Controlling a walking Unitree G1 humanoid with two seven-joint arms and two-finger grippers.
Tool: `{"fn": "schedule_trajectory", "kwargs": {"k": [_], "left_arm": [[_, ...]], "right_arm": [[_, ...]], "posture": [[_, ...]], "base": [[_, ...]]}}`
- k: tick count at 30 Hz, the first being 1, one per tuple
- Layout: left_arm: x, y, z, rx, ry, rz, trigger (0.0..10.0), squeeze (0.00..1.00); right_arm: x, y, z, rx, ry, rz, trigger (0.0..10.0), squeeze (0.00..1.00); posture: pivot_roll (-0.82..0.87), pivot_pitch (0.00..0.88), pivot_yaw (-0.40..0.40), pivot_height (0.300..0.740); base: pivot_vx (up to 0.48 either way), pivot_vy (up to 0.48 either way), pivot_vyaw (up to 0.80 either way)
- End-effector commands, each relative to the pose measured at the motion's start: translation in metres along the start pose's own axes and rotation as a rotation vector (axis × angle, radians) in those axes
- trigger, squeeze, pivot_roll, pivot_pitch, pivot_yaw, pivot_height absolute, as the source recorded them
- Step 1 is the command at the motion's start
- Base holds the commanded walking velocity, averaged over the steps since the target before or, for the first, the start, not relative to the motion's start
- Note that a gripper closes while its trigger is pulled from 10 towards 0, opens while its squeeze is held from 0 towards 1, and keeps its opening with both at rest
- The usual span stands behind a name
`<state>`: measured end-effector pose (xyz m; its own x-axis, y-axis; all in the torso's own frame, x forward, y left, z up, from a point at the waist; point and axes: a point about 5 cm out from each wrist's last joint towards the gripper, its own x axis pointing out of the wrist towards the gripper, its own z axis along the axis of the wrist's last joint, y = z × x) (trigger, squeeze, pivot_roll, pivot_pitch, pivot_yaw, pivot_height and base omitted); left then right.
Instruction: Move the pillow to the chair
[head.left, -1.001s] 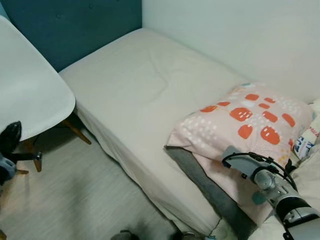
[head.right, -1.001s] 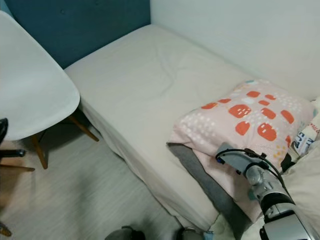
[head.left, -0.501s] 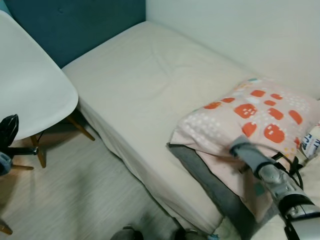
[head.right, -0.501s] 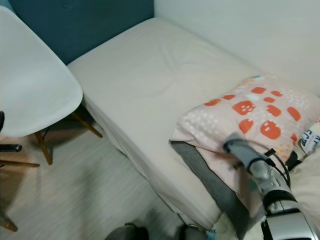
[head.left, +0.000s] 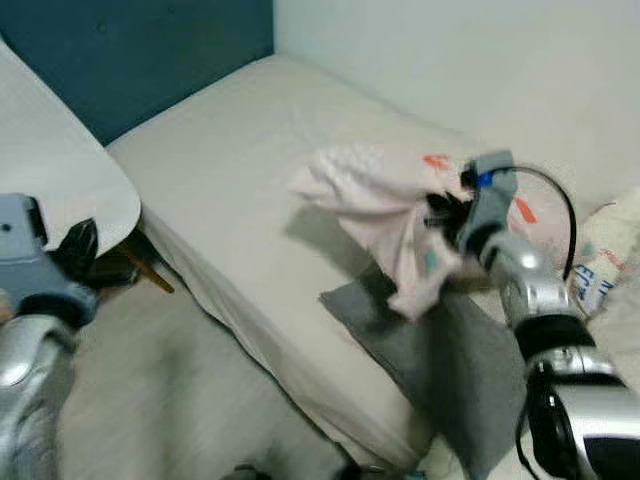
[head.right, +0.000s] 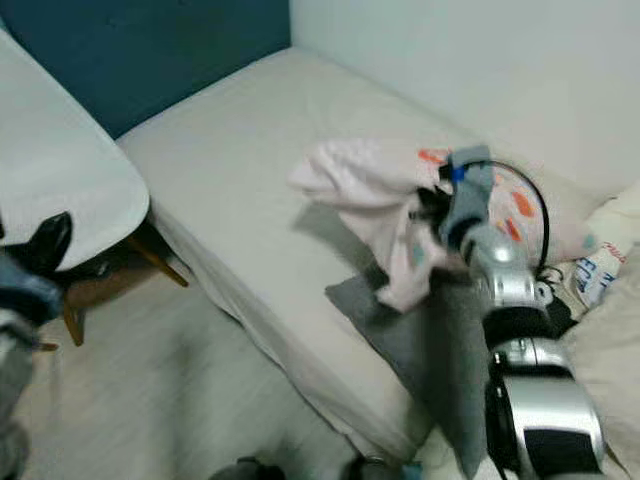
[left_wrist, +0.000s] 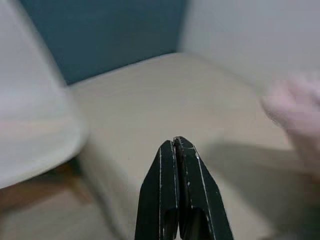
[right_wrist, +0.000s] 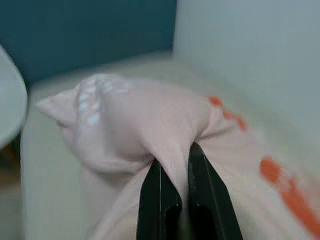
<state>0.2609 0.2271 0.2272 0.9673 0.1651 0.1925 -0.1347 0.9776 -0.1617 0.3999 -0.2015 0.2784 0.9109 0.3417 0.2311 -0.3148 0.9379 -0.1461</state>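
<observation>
The pink pillow (head.left: 375, 195) with orange patches hangs crumpled above the bed, lifted off the mattress. My right gripper (right_wrist: 175, 167) is shut on a fold of its cover, and the pillow (right_wrist: 125, 120) bunches around the black fingers. In the eye views the right gripper (head.left: 440, 215) sits at the pillow's middle. The white chair (head.left: 55, 185) stands at the left, beside the bed. My left gripper (left_wrist: 176, 150) is shut with nothing in it, held over the floor near the chair's seat edge; its arm (head.left: 35, 300) rises at the lower left.
A beige bed (head.left: 230, 160) runs from the teal headboard (head.left: 120, 50) along the white wall. A grey cloth (head.left: 430, 350) lies on the bed under where the pillow hangs. White bedding and a printed item (head.left: 595, 285) sit at the far right. Wooden chair legs (head.left: 150, 265) stand by the bed.
My right gripper has closed on the pillow and lifted it up and to the left off the grey cloth. My left arm has moved further into view. The camera has shifted.
</observation>
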Motion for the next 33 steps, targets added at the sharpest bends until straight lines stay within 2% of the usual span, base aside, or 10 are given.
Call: {"fn": "schedule_trajectory", "kwargs": {"k": [1, 5, 7, 8, 9, 11, 14, 17, 28, 33], "left_arm": [[0.002, 0.0, -0.005, -0.006, 0.0, 0.022, 10.0, 0.0], [0.005, -0.005, -0.005, -0.018, -0.012, 0.019, 10.0, 0.0], [0.011, -0.01, -0.004, -0.036, -0.037, 0.02, 10.0, 0.0], [0.013, -0.013, -0.003, -0.045, -0.05, 0.019, 10.0, 0.0], [0.013, -0.013, -0.003, -0.045, -0.05, 0.019, 10.0, 0.0], [0.017, -0.017, -0.004, -0.053, -0.066, 0.017, 10.0, 0.0], [0.018, -0.019, -0.004, -0.054, -0.076, 0.019, 10.0, 0.0], [0.019, -0.025, -0.006, -0.049, -0.099, 0.02, 10.0, 0.0], [0.025, -0.032, -0.006, -0.019, -0.145, 0.014, 10.0, 0.0], [0.023, -0.028, -0.008, 0.039, -0.155, 0.031, 10.0, 0.0]], "right_arm": [[0.006, 0.001, 0.045, -0.014, -0.185, 0.043, 0.0, 0.0], [0.009, 0.01, 0.06, 0.008, -0.241, 0.104, 0.0, 0.0], [0.013, 0.037, 0.077, 0.048, -0.308, 0.244, 0.0, 0.0], [0.014, 0.054, 0.082, 0.101, -0.343, 0.31, 0.0, 0.0], [0.014, 0.054, 0.082, 0.101, -0.343, 0.31, 0.0, 0.0], [0.012, 0.079, 0.083, 0.166, -0.386, 0.397, 0.0, 0.0], [0.009, 0.09, 0.082, 0.18, -0.389, 0.444, 0.0, 0.0], [0.0, 0.115, 0.082, 0.199, -0.416, 0.552, 0.0, 0.0], [-0.015, 0.134, 0.1, 0.312, -0.509, 0.717, 0.0, 0.0], [-0.015, 0.14, 0.08, 0.34, -0.439, 0.7, 0.0, 0.0]], "posture": [[-0.01, 0.0, -0.079, 0.71], [-0.01, 0.0, -0.083, 0.72], [-0.02, 0.0, -0.087, 0.73], [-0.02, 0.0, -0.09, 0.735], [-0.02, 0.0, -0.09, 0.735], [-0.02, 0.0, -0.092, 0.735], [-0.01, 0.0, -0.093, 0.735], [-0.02, 0.0, -0.088, 0.735], [-0.02, 0.0, -0.096, 0.735], [0.0, 0.0, -0.102, 0.735]], "base": [[0.0, 0.0, 0.0], [0.0, 0.0, 0.0], [0.0, 0.0, 0.0], [0.0, 0.0, 0.0], [0.0, 0.0, 0.0], [0.0, 0.0, 0.0], [0.0, 0.0, 0.0], [0.0, 0.0, 0.8], [0.0, 0.0, 0.8], [0.0, 0.0, 0.8]]}}
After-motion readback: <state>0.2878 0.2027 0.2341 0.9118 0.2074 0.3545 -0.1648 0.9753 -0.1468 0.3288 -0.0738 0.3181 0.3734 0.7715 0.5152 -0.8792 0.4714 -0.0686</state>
